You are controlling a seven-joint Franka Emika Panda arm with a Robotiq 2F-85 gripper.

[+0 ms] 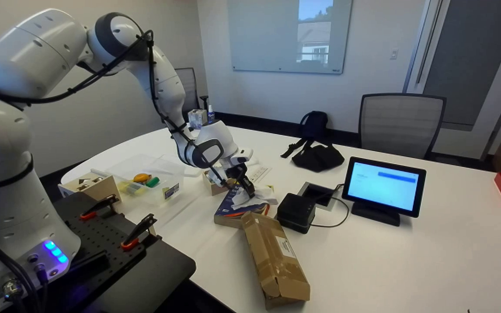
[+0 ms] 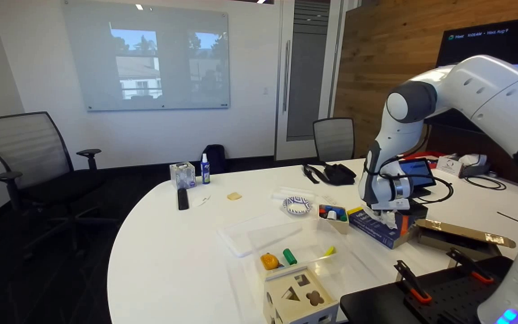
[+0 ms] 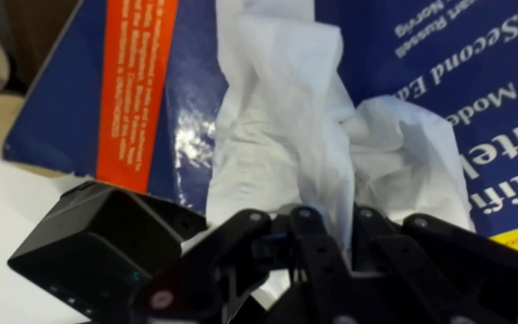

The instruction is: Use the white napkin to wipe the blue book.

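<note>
The blue book lies flat on the table, and it also shows in an exterior view and in the wrist view. It has white lettering, an orange strip and a yellow edge band. The crumpled white napkin rests on the book's cover. It shows in both exterior views. My gripper points down over the book and is shut on the napkin, with a fold pinched between its fingers. The gripper also shows in an exterior view. The fingertips themselves show in the wrist view.
A long brown cardboard box lies against the book's near side. A black boxy device stands beside the book, with a tablet beyond. A small box of blocks, a patterned bowl and a clear bin are nearby.
</note>
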